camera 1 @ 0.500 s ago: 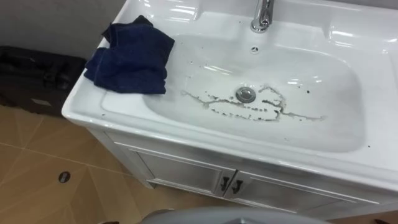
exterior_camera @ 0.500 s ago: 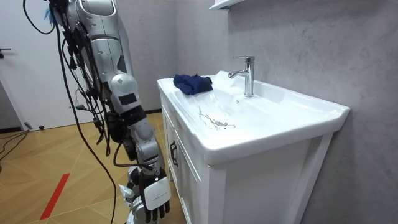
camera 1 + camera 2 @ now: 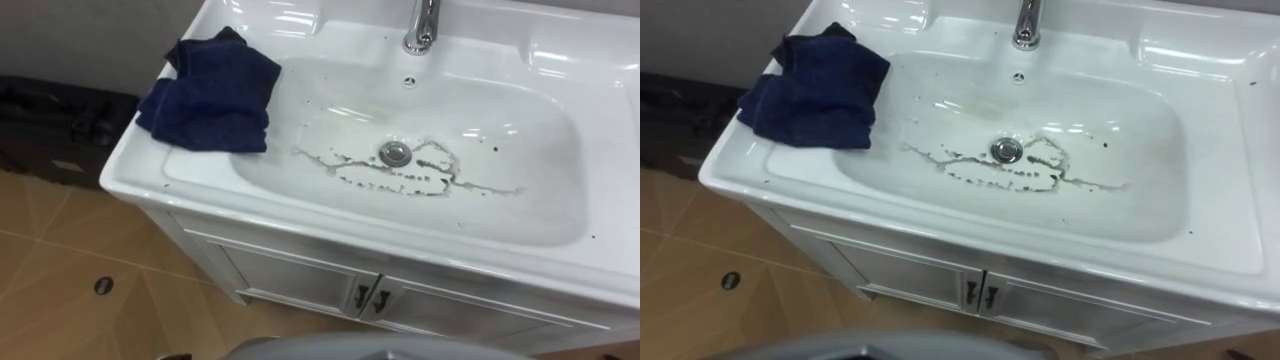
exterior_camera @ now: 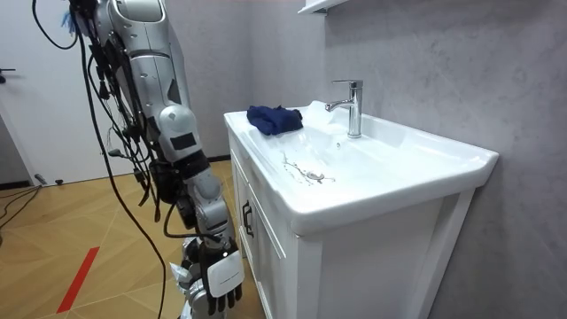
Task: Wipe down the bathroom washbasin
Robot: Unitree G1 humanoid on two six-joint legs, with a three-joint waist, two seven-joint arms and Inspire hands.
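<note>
Room view showing your right hand (image 4: 219,279) hanging with fingers relaxed beside the white cabinet (image 4: 268,261), eye views showing the crumpled dark blue cloth (image 3: 212,95) lying on the left rim of the white ceramic basin (image 3: 420,238)

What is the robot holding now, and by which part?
Nothing. The right hand hangs open beside the cabinet; the blue cloth lies on the rim of the basin.

White basin (image 3: 140,176) on a white two-door cabinet (image 3: 300,277).
- Rim corner, well above and beyond the relaxed, hanging fingers of the right hand (image 4: 219,276): crumpled dark blue cloth (image 3: 212,95).
- Back edge, farthest from the fingers: chrome tap (image 3: 422,25).
- Bowl: dark grime streaks (image 3: 400,180) around the drain (image 3: 395,153).
</note>
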